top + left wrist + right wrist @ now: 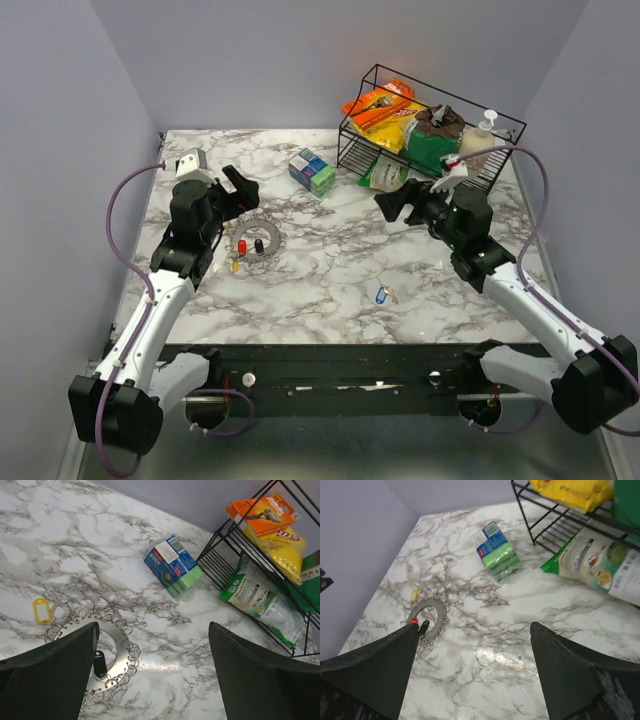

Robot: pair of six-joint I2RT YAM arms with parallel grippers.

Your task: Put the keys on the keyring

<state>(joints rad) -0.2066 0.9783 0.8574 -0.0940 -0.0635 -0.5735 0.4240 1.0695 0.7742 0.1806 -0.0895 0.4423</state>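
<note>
Top: left pincer (243,190) is hanging spread just behind the keyring (256,243), which is lying flat on the counter (330,270). Red key (243,246) and black key (259,245) are sitting inside the loop, yellow key (235,265) is just beside it, and blue key (381,295) is well apart. Right pincer (395,203) is also hanging spread. Left wrist: keyring (125,650) is showing by the left finger. Right wrist: keyring (427,617) is lying far left.
</note>
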